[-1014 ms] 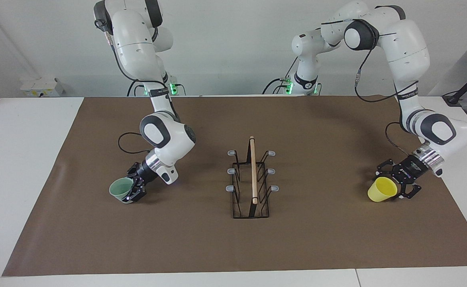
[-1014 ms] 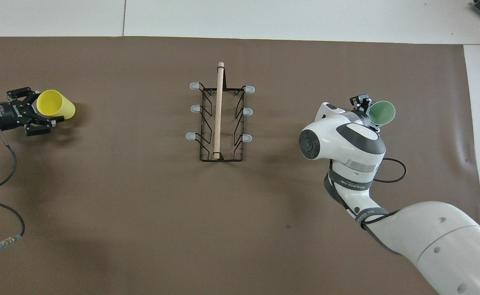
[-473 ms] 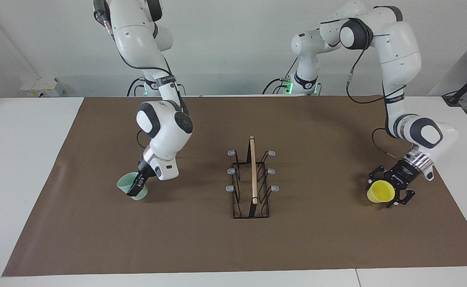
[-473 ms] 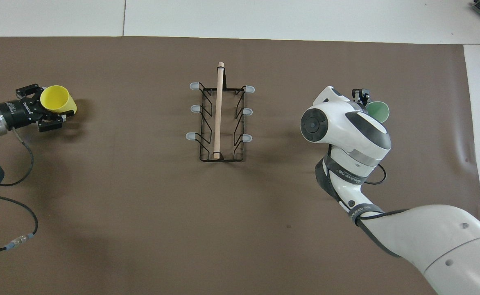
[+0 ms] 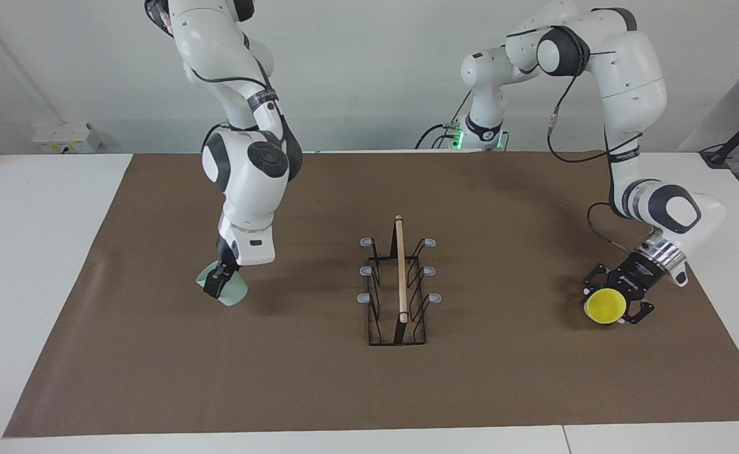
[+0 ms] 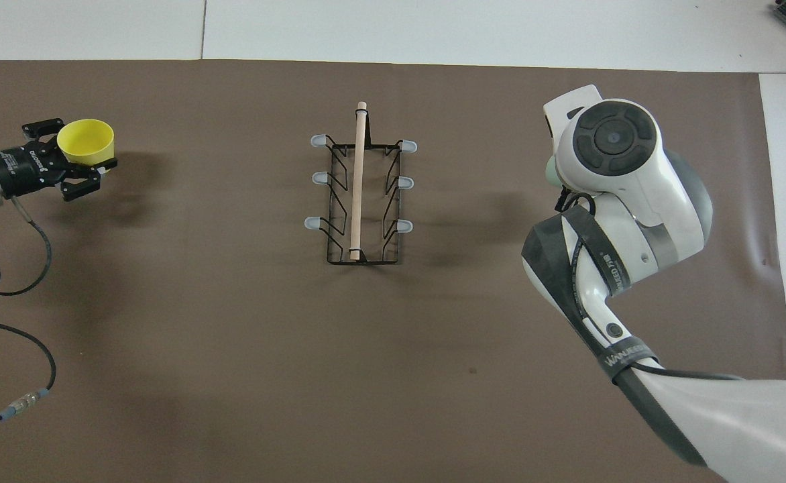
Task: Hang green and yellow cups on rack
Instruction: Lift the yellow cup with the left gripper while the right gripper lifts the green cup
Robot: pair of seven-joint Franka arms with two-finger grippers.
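Brown paper (image 5: 319,378) covers the middle of the white tabletop (image 5: 35,265), and everything of the task sits over it. Nearest the robots' end of the things shown, the black wire rack (image 5: 398,287) (image 6: 361,194) stands at the centre with its pale wooden rod along the top and three grey-tipped prongs down each side; no cup hangs on it.

Toward the right arm's end, the right tool (image 5: 221,285) points down from a nearly upright wrist and is closed on the wall of the mint green cup (image 5: 231,293). The cup is tilted, and its lower edge is well clear of the paper. From overhead the arm's wrist covers the tool, and only a sliver of the green cup (image 6: 550,171) shows at the wrist's edge.

Toward the left arm's end, the left tool (image 5: 615,301) (image 6: 74,166) hangs low over the paper, well apart from the rack. Its black fingers are closed around the yellow cup (image 5: 605,306) (image 6: 86,141), which is held clear of the paper with its open mouth tipped upward and away from the robots.
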